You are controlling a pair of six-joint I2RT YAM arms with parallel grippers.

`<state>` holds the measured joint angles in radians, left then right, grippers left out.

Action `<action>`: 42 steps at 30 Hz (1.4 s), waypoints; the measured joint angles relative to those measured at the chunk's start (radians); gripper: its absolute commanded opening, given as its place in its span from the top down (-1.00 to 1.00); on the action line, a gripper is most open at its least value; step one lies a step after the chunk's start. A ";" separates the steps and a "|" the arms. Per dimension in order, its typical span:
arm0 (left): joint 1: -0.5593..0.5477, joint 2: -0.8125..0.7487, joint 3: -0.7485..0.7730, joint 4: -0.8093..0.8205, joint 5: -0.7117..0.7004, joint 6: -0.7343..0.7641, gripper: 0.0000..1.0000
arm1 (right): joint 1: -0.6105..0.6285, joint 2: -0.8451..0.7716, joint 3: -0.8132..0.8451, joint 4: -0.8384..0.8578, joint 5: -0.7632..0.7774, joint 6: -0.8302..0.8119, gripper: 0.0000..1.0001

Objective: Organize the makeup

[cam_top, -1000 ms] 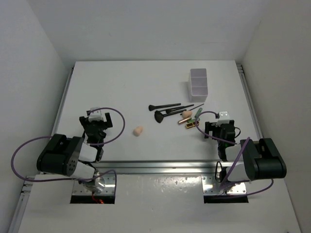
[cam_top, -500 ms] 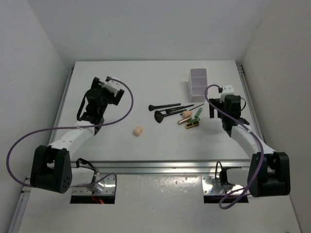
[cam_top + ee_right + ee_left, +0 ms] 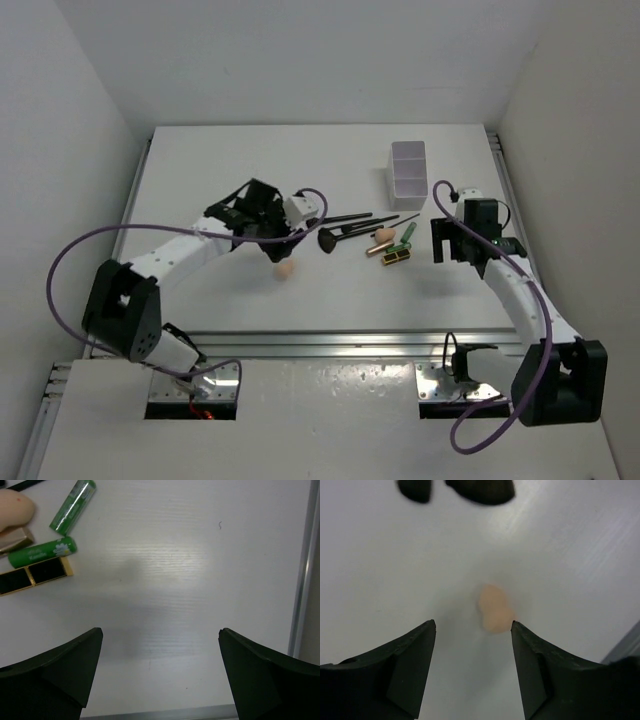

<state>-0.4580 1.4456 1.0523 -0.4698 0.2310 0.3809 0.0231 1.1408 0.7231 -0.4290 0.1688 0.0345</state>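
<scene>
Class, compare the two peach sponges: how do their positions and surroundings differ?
The near sponge lies alone; the far sponge sits among brushes and green tubes. The open left hand hovers over the near sponge; the open right hand is off to the far sponge's side, not over it. Both are peach and rounded.

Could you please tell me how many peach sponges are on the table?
2. One peach sponge lies alone below the left gripper; the other is beside the gold-brown tube, right of centre. None seems hidden.
</scene>
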 measured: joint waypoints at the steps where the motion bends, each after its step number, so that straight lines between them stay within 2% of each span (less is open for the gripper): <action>1: -0.037 0.048 0.022 -0.036 -0.015 -0.031 -0.32 | 0.006 -0.015 0.000 -0.024 -0.011 0.009 -0.99; 6: -0.106 0.222 0.091 -0.104 -0.050 -0.156 -0.26 | 0.041 -0.097 -0.011 -0.090 -0.038 0.047 -0.99; 14: -0.102 0.249 0.068 -0.102 -0.117 -0.263 -0.23 | 0.053 -0.248 -0.095 -0.150 -0.043 0.086 -0.99; 16: -0.097 0.260 0.050 -0.089 -0.125 -0.283 -0.08 | 0.053 -0.274 -0.113 -0.164 -0.045 0.090 -0.99; 17: -0.095 0.268 0.040 -0.077 -0.129 -0.292 -0.08 | 0.053 -0.286 -0.119 -0.167 -0.047 0.090 -0.99; 23: -0.083 0.294 0.010 -0.045 -0.141 -0.320 0.39 | 0.053 -0.311 -0.129 -0.172 -0.066 0.090 -0.99; 24: -0.080 0.294 0.010 -0.040 -0.141 -0.322 0.50 | 0.054 -0.309 -0.129 -0.172 -0.066 0.090 -0.99; 25: -0.077 0.294 0.008 -0.038 -0.139 -0.325 0.75 | 0.054 -0.307 -0.129 -0.171 -0.066 0.090 -0.99; 27: -0.071 0.294 0.008 -0.033 -0.136 -0.331 1.00 | 0.054 -0.296 -0.129 -0.170 -0.066 0.090 -0.99; 31: -0.060 0.294 0.018 -0.042 -0.119 -0.333 1.00 | 0.054 -0.246 -0.120 -0.165 -0.075 0.090 -0.99; 34: -0.052 0.294 0.099 -0.086 -0.112 -0.304 1.00 | 0.044 -0.201 -0.106 -0.134 -0.105 0.090 -0.99; 37: -0.055 0.295 0.295 -0.090 -0.103 -0.241 1.00 | 0.009 -0.146 -0.090 -0.088 -0.160 0.097 -0.99; 39: -0.060 0.304 0.418 -0.047 -0.099 -0.214 1.00 | -0.028 -0.110 -0.083 -0.049 -0.208 0.111 -0.99; 42: -0.079 0.354 0.590 0.128 -0.081 -0.201 1.00 | -0.064 -0.082 -0.082 -0.002 -0.259 0.128 -0.99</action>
<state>-0.5373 1.7996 1.6424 -0.3420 0.1497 0.1795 -0.0406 1.0592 0.6407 -0.4313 -0.0906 0.1627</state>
